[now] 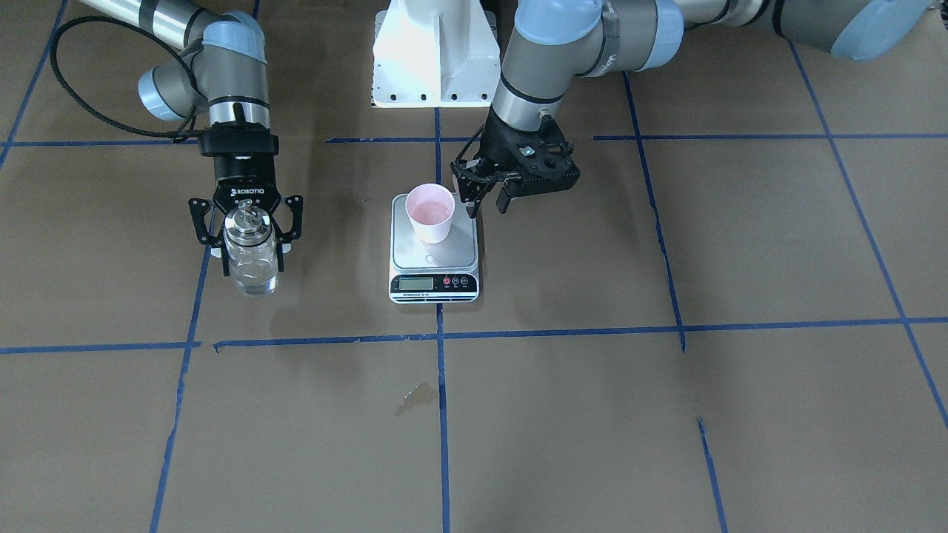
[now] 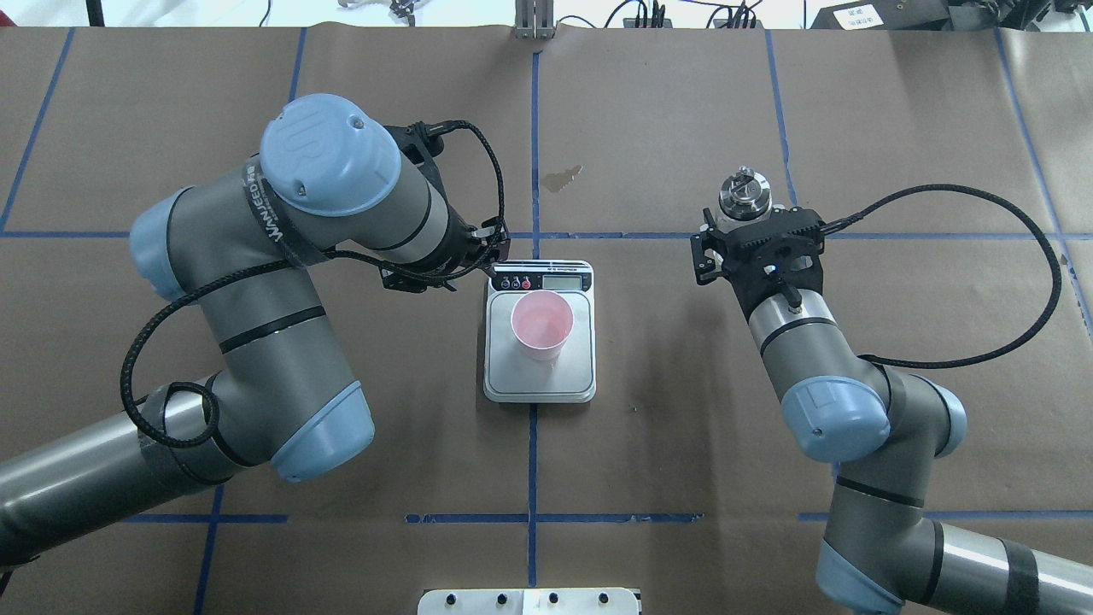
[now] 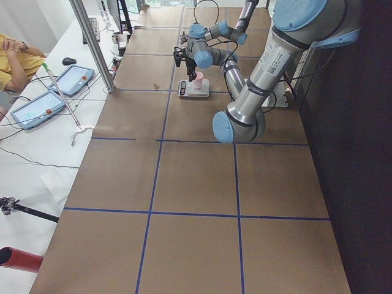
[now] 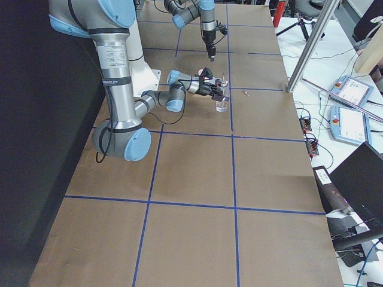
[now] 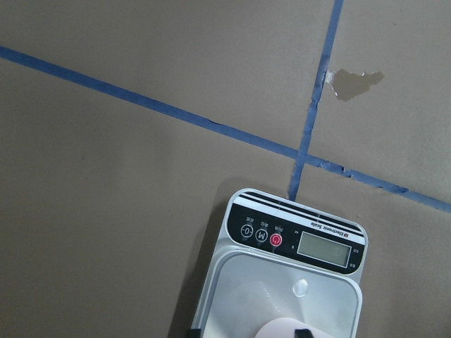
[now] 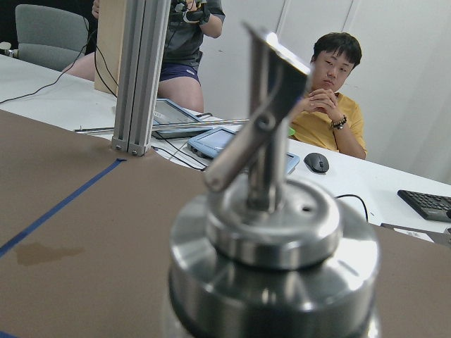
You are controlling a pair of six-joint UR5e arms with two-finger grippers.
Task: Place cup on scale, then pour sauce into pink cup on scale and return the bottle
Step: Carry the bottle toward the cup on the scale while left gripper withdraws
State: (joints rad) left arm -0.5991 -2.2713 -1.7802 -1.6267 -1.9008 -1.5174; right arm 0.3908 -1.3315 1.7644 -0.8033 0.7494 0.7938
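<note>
The pink cup (image 1: 429,211) stands upright on the silver platform of the scale (image 1: 415,255), also seen from above (image 2: 541,323). My left gripper (image 1: 487,203) hangs open just beside the cup on the robot's left side, holding nothing. In the left wrist view, the scale (image 5: 282,282) fills the lower part of the frame. The clear glass bottle (image 1: 252,255) with its silver spout cap (image 2: 743,192) is held above the table well to the robot's right of the scale. My right gripper (image 1: 250,248) is closed on the bottle's body. The colourless sauce shows at the bottle's bottom.
A small droplet (image 1: 429,259) lies on the scale platform. A wet stain (image 1: 416,396) marks the brown paper beyond the scale. The white robot base (image 1: 433,52) stands behind the scale. People, tablets and an aluminium post (image 6: 134,70) are at the far table edge.
</note>
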